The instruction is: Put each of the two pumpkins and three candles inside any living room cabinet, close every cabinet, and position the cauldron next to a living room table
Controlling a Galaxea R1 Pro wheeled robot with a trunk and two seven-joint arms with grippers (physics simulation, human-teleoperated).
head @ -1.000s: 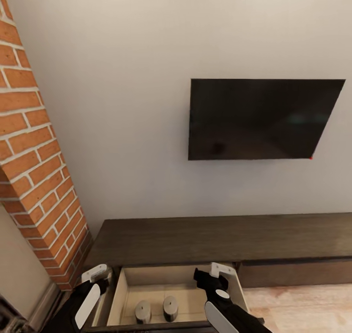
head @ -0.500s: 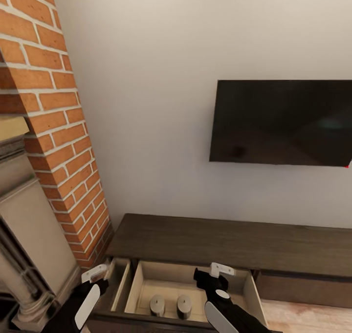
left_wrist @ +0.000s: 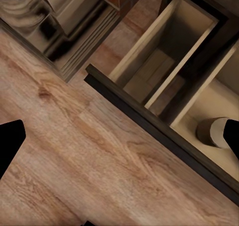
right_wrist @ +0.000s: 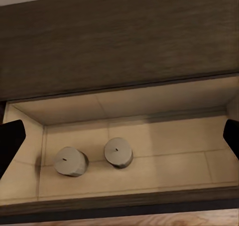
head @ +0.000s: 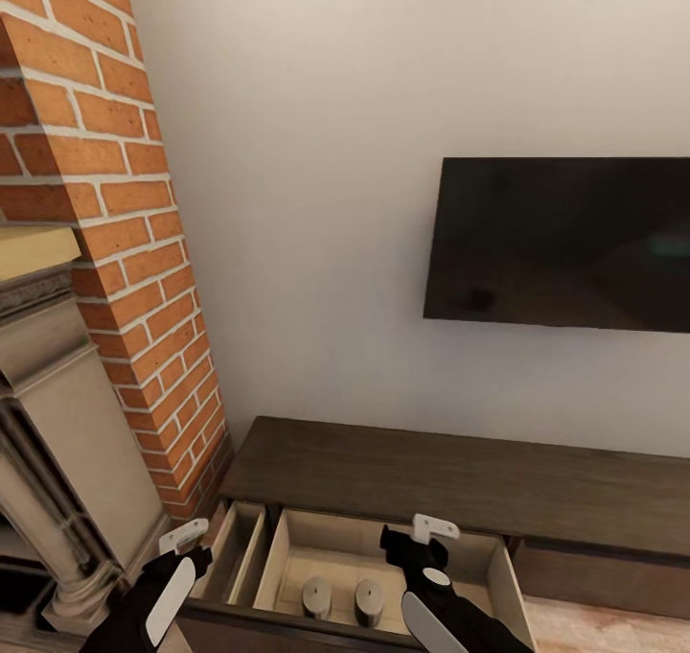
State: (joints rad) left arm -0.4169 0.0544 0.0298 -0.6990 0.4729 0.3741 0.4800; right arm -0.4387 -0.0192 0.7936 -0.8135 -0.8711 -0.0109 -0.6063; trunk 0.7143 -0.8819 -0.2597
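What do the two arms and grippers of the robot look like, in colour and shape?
Both arms are black with a glossy white oval panel near the wrist. The left gripper and right gripper have black bodies and fingers with white angular brackets on top. No cables or markings are visible.

No lettering, brand, number or sign can be read anywhere: the wall television point(head: 565, 243) is dark and blank, the cabinet point(head: 450, 480) front and candles point(right_wrist: 94, 157) unmarked
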